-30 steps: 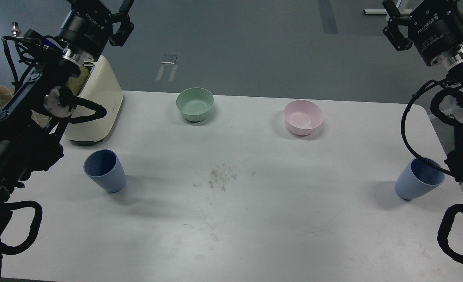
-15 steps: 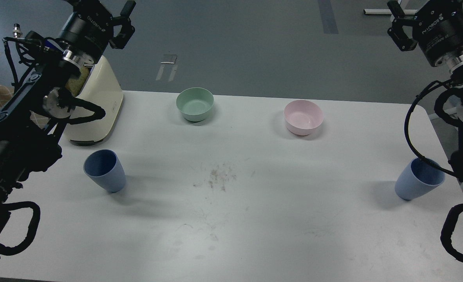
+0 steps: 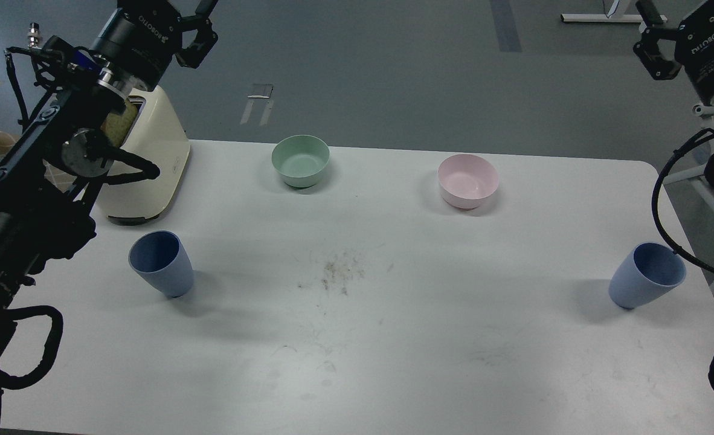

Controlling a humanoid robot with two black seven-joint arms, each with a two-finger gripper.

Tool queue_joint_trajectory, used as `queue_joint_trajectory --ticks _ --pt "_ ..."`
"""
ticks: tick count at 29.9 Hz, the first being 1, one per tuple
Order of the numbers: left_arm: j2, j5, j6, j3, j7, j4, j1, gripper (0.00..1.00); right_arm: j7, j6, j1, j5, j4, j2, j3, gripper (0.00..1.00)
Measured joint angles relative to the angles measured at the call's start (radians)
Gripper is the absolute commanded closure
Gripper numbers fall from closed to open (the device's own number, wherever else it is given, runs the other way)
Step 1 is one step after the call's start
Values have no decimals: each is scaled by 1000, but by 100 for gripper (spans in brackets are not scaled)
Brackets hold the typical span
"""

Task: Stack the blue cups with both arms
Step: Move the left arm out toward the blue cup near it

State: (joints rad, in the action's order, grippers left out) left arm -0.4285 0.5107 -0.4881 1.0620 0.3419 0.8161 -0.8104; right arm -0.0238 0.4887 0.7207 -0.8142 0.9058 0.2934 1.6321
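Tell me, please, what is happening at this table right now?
Nothing is being handled yet. The left gripper and the right gripper are both raised high above the back of the white table, holding nothing. The two blue cups stand upright and far apart: the left cup near the cream appliance, the right cup near the table's right edge. A green bowl and a pink bowl sit at the back. Stacking has not begun.

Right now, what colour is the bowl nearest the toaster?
Pale green; the green bowl shows clearly in the head view, the only view given.
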Motion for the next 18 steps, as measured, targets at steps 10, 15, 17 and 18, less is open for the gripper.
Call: queue_joint_trajectory --ticks 10,15,17,18 --pt "-145 52 -1 -13 4 194 134 3 -5 0 -82 60 7 57 21 0" --pt "-301 242 -1 -10 4 395 248 3 -8 0 -96 61 17 66 32 0" --pt "-354 341 -1 -1 4 470 300 3 -9 0 -99 61 21 67 36 0" --pt "-377 392 1 4 5 500 324 3 -9 0 -101 61 22 67 38 0"
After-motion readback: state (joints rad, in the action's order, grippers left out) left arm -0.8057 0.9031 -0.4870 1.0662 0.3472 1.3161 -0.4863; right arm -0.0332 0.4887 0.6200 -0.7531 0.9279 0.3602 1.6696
